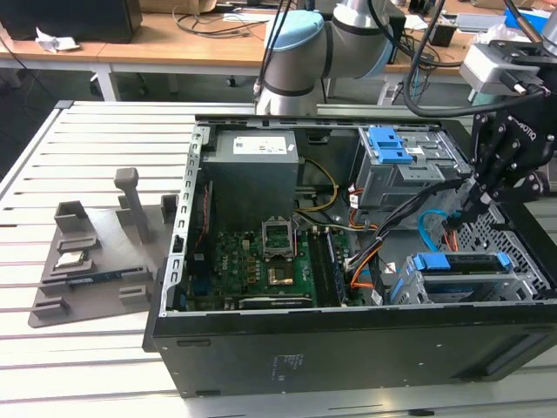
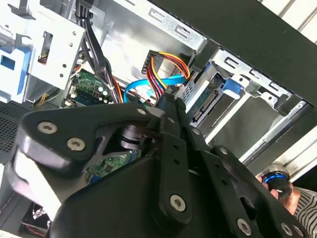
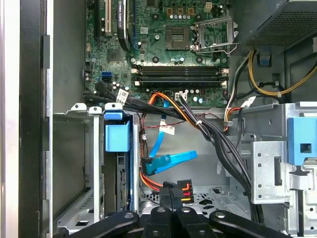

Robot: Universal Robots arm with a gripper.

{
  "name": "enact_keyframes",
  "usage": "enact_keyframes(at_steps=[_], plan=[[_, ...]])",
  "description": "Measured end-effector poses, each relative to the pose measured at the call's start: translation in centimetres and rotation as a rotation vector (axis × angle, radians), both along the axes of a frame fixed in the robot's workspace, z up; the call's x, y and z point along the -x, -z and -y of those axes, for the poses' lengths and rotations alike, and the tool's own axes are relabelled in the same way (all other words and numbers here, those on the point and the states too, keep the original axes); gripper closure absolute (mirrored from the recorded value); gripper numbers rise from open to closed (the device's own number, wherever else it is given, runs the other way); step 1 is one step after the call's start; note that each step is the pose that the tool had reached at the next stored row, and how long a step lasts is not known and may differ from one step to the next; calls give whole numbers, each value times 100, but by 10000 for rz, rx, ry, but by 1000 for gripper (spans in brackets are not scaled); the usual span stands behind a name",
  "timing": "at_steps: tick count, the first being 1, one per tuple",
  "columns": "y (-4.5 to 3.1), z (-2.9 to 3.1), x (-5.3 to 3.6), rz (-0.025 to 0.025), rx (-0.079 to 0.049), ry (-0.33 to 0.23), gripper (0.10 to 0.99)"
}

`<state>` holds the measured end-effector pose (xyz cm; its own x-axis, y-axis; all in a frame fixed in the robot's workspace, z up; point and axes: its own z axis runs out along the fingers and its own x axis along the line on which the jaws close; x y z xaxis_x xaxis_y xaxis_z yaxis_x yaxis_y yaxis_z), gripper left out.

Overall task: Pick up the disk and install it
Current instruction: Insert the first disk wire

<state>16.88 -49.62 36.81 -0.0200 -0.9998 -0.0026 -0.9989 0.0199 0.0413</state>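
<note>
Black gripper inside computer case

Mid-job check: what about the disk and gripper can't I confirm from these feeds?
The disk, first wrist view: its label and sides are covered by the drive cage walls.
One end of the disk, same view: hidden behind the gripper.
How deep it sits, second wrist view: the gripper's body blocks most of the cage.
A hand, second wrist view: cut off by the picture's edge.
</note>
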Motion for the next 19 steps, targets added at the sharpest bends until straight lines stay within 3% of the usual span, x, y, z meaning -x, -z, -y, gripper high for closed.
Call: enact_keyframes(at_steps=[3,5,7,11,13,18,19], plan=[[0,0,0,0,3,0,784],[5,-5,0,-1,43,0,784],[41,-71,0,0,250,-1,784],[87,-79,0,1,519,-2,784],[123,-79,0,0,548,-1,784],[126,-79,0,0,556,-2,784],[126,-79,0,0,556,-1,867]])
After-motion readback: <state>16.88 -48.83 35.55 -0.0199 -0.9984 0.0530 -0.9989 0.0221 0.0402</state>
